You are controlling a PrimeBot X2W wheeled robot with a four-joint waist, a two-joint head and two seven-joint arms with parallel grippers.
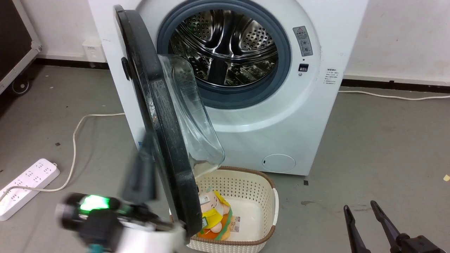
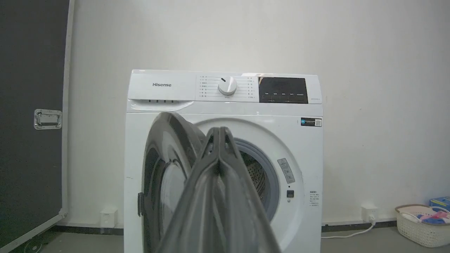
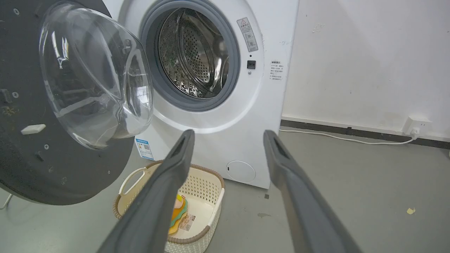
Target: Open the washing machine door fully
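Note:
The washing machine (image 1: 281, 133) is white, and its steel drum (image 1: 225, 45) stands exposed. The washing machine door (image 1: 165, 133) swings out on its left hinge and I see it nearly edge-on, its glass bowl (image 1: 190, 116) bulging toward the drum and a handle tab (image 1: 124, 68) on its outer face. In the head view my left gripper (image 1: 145, 144) is blurred, close beside the door's outer face. Its fingers meet at the tips in the left wrist view, so the left gripper (image 2: 219, 130) is shut on nothing. My right gripper (image 1: 359, 205) hangs open at the lower right, apart from the door (image 3: 31, 158).
A cream basket (image 1: 246, 171) holding a plush toy (image 1: 212, 211) sits on the floor under the door's lower edge. A white power strip (image 1: 28, 182) and its cable lie at the left. A black case (image 1: 14, 38) stands at the far left. Another basket (image 2: 422, 225) stands by the right wall.

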